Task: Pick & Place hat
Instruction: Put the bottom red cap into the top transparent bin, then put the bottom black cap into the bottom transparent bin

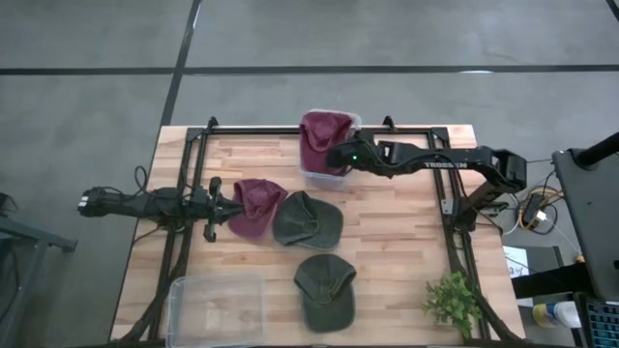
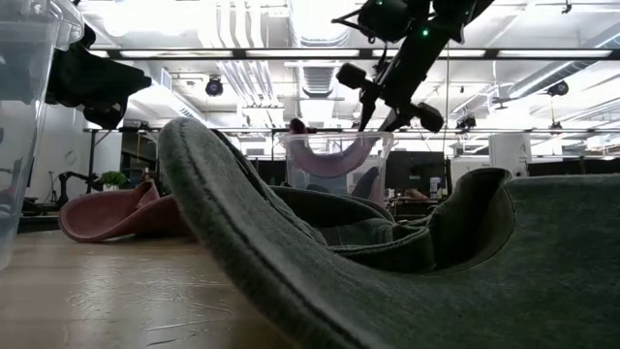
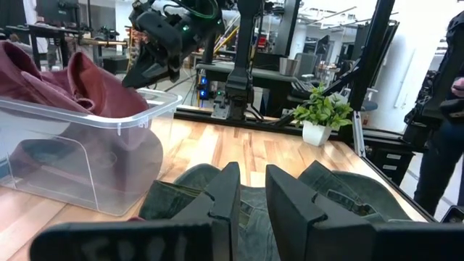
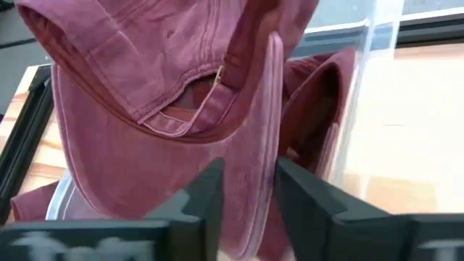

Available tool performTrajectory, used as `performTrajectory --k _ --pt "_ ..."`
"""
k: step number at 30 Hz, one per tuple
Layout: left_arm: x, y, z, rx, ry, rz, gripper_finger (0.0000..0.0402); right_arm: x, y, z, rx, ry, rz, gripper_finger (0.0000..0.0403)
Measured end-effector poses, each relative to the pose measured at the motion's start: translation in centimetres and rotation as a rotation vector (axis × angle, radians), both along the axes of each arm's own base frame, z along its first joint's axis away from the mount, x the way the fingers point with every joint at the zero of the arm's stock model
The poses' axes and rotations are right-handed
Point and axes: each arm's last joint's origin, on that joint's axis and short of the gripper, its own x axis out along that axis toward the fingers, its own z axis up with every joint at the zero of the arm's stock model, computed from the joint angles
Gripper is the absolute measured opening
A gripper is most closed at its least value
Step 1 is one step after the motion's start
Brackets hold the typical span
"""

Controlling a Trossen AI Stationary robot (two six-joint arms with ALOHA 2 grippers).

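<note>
Right gripper [image 1: 338, 155] hangs just over the bin [image 1: 327, 179] at the table's far edge, fingers slightly parted and holding nothing; two maroon hats lie draped in the bin beneath it. Left gripper [image 1: 221, 205], fingers narrowly apart and empty, is nearer the next maroon hat [image 1: 253, 206], which lies just beyond its fingertips, toward the table's middle.

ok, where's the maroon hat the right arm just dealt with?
In the high view the maroon hat sits in the clear bin at the table's far edge, centre, with the right gripper over it, fingers open.
</note>
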Motion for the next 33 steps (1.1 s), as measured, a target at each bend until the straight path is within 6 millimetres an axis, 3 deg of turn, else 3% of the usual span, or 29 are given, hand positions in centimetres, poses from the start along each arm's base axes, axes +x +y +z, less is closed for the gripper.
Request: performTrajectory --k 8,18,33 --pt "0.0 0.0 0.0 0.0 0.0 0.0 0.006 -1.8 0.5 2.3 -0.021 0.034 0.037 0.0211" --pt "0.0 0.0 0.0 0.0 0.0 0.0 0.006 -3.0 5.1 5.3 0.028 -0.051 0.348 0.023" --pt "0.0 0.0 0.0 0.0 0.001 0.001 0.006 -1.8 13.3 3.9 0.207 -0.055 0.595 0.0224"
